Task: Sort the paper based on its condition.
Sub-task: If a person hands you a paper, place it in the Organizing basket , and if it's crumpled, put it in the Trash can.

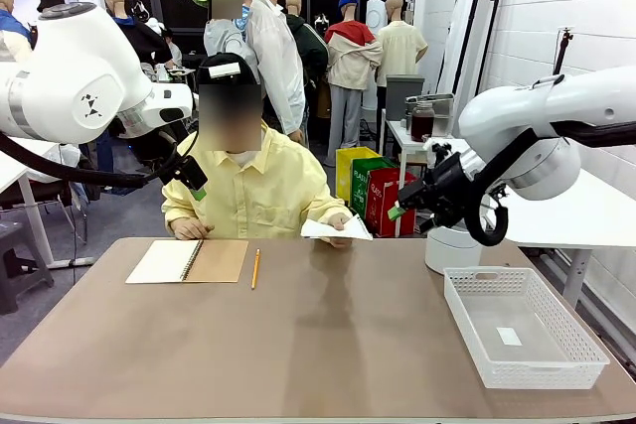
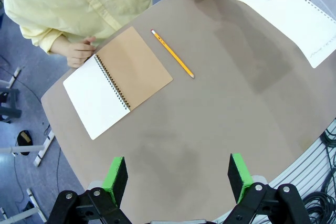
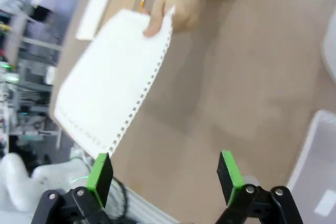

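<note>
Green-padded left tool (image 2: pixel 177 178) and right tool (image 3: pixel 164 174) both stand wide apart, empty, above the table (image 2: pixel 236 119).

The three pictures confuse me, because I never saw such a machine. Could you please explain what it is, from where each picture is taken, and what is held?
These are two white robot arms at a brown table, facing a seated person. The front view looks across the table from between the arms. The other two come from cameras on the wrists, looking down past the green-padded fingers: the left gripper and the right gripper, both open and holding nothing. On the table lie an open notebook, a pencil and a white basket. The person's hand holds one white sheet of paper by its edge, at the table's far side.
</note>
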Controlling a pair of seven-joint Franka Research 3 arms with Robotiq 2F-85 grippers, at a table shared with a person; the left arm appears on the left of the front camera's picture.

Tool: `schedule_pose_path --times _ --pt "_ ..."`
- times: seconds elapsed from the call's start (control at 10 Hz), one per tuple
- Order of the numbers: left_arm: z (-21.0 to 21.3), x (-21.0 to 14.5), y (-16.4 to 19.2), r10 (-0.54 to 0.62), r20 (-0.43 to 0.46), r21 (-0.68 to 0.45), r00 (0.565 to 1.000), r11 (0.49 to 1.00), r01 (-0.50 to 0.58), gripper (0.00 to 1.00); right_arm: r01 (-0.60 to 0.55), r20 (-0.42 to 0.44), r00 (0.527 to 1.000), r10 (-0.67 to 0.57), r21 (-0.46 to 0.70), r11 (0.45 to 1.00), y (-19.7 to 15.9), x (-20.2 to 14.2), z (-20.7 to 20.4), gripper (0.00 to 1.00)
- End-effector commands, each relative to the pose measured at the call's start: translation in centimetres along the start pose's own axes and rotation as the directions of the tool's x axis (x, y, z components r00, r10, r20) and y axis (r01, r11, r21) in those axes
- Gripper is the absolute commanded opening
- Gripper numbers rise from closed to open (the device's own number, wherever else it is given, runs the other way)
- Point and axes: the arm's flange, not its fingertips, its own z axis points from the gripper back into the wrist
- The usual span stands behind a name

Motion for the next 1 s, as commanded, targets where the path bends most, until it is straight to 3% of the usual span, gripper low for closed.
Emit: schedule_pose_path --times 0.0,0.3,0.5,0.9 --pt "0.2 0.0 0.1 -0.002 0.003 0.003 1.0 1.0 0.002 1.0 0.242 -0.036 0.97 -0.239 0.105 0.965 -1.3 1.3 -1.4 1.0" --pt "0.2 0.0 0.1 -0.002 0.003 0.003 1.0 1.0 0.002 1.0 0.491 -0.161 0.871 -0.465 0.228 0.841 -3.3 1.2 -3.8 1.0" --pt "0.2 0.0 0.1 -0.002 0.003 0.003 1.0 1.0 0.002 1.0 0.595 -0.243 0.803 -0.545 0.274 0.755 -3.8 0.9 -4.8 1.0" --pt "0.2 0.0 0.1 -0.002 0.003 0.003 1.0 1.0 0.002 1.0 0.645 -0.328 0.761 -0.56 0.285 0.709 -3.8 1.0 -7.1 1.0"
